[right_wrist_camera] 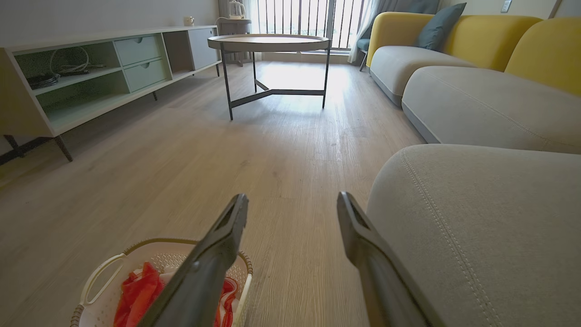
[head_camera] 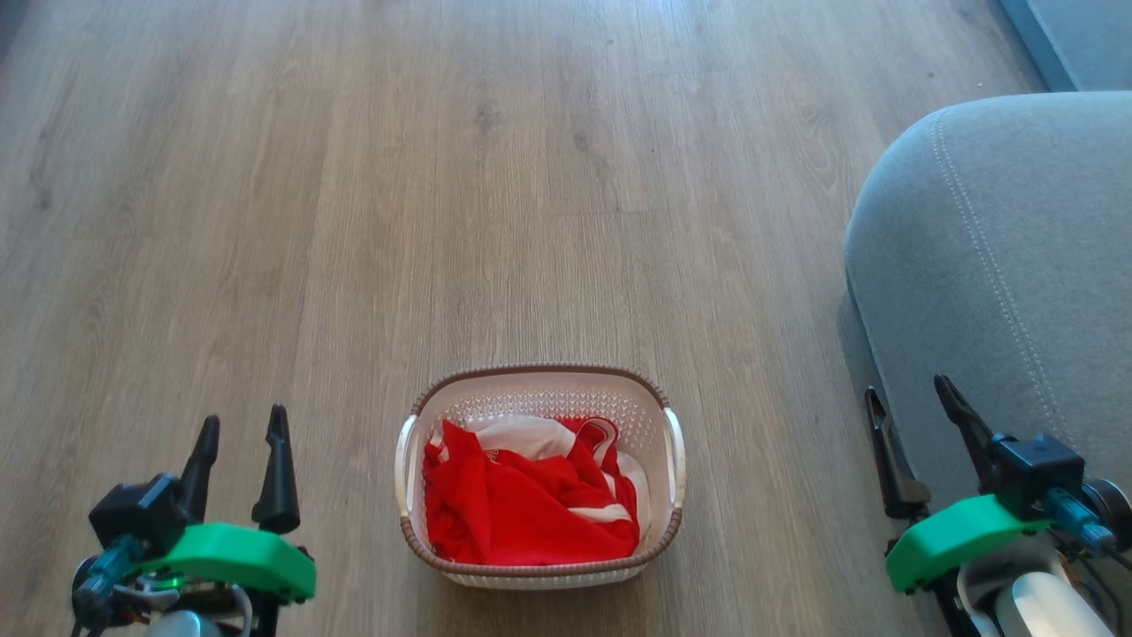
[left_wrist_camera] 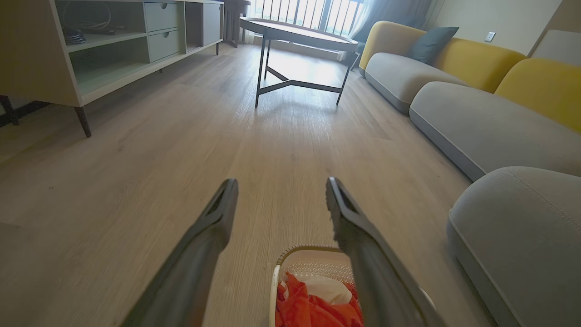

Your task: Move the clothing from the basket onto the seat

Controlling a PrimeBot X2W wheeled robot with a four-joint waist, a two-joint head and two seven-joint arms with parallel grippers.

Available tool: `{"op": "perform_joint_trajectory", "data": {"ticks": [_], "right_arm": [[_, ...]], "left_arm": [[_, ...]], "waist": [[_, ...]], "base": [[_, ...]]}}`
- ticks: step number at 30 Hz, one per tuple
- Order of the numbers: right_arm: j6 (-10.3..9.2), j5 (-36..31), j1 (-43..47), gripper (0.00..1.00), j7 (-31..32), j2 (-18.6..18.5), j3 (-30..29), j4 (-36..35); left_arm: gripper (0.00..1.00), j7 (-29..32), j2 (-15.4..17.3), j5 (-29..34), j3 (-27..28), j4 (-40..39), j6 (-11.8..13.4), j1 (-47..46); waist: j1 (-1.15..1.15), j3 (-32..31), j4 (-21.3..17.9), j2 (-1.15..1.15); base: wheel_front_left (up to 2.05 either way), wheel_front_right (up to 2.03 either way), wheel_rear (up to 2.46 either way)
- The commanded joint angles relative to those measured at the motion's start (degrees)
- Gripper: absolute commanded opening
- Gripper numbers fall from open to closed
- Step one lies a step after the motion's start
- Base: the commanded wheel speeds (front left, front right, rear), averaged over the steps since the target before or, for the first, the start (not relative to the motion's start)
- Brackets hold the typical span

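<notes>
The cream basket (head_camera: 539,382) with a brown rim stands on the wooden floor at the bottom centre of the head view. Red clothing (head_camera: 517,509) with white stripes lies crumpled inside it. The grey seat (head_camera: 999,257) rises at the right. My left gripper (head_camera: 243,425) hovers open to the left of the basket, holding nothing. My right gripper (head_camera: 911,394) is open over the seat's front edge, right of the basket. The left wrist view shows the basket (left_wrist_camera: 308,261), the clothing (left_wrist_camera: 313,309) and the seat (left_wrist_camera: 522,236). The right wrist view shows the basket (right_wrist_camera: 154,252), the clothing (right_wrist_camera: 136,295) and the seat (right_wrist_camera: 476,218).
A round table (right_wrist_camera: 270,43) on thin dark legs stands ahead on the floor. A low cabinet (right_wrist_camera: 91,77) with drawers lines the left wall. Grey and yellow sofa sections (right_wrist_camera: 476,100) with a blue pillow (right_wrist_camera: 438,27) run along the right.
</notes>
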Motion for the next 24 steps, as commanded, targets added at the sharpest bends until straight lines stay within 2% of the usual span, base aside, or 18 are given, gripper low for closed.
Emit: {"op": "perform_joint_trajectory", "data": {"ticks": [1,24], "right_arm": [[0.41,-0.02,-0.84,1.0,-0.7,-1.74,0.83,-2.03],[0.41,0.43,-0.65,1.0,-0.7,-2.11,0.56,-2.34]], "left_arm": [[1.0,-0.55,1.23,-0.52,1.43,-1.42,-0.36,-2.76],[1.0,-0.55,1.38,-1.95,0.55,-0.99,-0.36,-2.92]], "waist": [[0.0,-0.02,-0.05,0.0],[0.0,0.59,-0.45,0.0]], "base": [[0.0,0.0,0.0],[0.0,0.0,0.0]]}}
